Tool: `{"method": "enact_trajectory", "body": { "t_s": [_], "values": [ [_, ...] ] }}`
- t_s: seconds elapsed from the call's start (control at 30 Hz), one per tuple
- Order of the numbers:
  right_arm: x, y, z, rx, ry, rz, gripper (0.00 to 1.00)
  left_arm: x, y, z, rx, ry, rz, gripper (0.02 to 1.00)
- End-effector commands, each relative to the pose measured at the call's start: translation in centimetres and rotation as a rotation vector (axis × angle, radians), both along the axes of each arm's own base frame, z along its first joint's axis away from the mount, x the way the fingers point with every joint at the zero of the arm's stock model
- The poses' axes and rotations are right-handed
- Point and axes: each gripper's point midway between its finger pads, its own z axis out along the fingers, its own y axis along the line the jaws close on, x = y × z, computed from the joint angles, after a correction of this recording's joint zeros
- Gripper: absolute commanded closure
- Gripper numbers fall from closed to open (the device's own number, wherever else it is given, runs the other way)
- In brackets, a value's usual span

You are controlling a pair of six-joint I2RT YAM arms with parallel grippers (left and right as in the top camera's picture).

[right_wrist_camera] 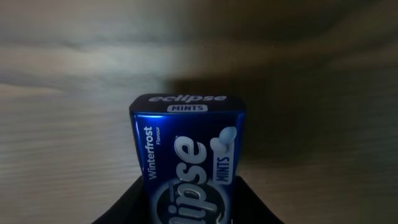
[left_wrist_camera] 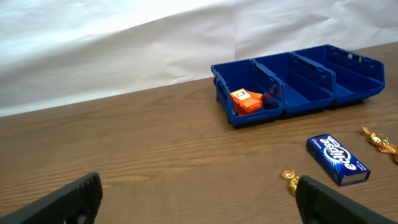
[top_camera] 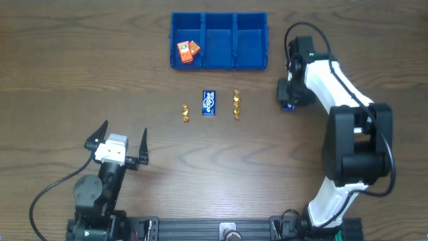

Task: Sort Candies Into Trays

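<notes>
Orange candies (top_camera: 188, 51) lie in the left compartment of the blue tray (top_camera: 221, 66) at 12 o'clock, so one kind looks sorted. The right gripper (top_camera: 288, 100), at 2 o'clock just off the tray's right end, is clamped on a blue mint box (right_wrist_camera: 186, 149). At centre, a second mint box (top_camera: 209, 102) lies between a single gold sweet (top_camera: 186, 112) and a gold pair (top_camera: 236, 105), all unsorted. The left gripper (top_camera: 125, 127) rests at 8 o'clock, fingers spread, holding nothing.
</notes>
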Motion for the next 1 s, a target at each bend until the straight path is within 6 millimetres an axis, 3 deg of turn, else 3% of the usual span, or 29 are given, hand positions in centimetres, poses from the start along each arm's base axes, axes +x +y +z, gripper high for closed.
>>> {"method": "enact_trajectory", "body": {
  "t_s": [0.03, 0.23, 0.33, 0.43, 0.53, 0.83, 1.0],
  "values": [
    [4.2, 4.1, 12.4, 0.061, -0.318, 0.074, 0.965, 0.0, -0.1, -1.7, 0.011, 0.044, -0.003, 0.023],
    [6.7, 12.1, 23.2, 0.031, -0.639, 0.171, 0.965, 0.0, -0.1, -1.7, 0.011, 0.044, -0.003, 0.023],
    [7.3, 15.9, 26.1, 0.028, -0.777, 0.205, 0.965, 0.0, -0.1, -1.7, 0.011, 0.044, -0.003, 0.023],
    [7.8, 18.3, 26.7, 0.039, -0.844, 0.195, 0.965, 0.0, -0.1, -1.7, 0.011, 0.044, -0.003, 0.023],
    [8.6, 19.4, 25.6, 0.041, -0.846, 0.188, 0.965, 0.0, -0.1, -1.7, 0.011, 0.043, -0.003, 0.023],
    [11.7, 22.0, 17.3, 0.050, -0.732, 0.228, 0.965, 0.0, -0.1, -1.7, 0.011, 0.044, -0.004, 0.023],
    [12.8, 21.7, 13.0, 0.040, -0.662, 0.227, 0.965, 0.0, -0.1, -1.7, 0.011, 0.043, -0.003, 0.023]
  ]
}}
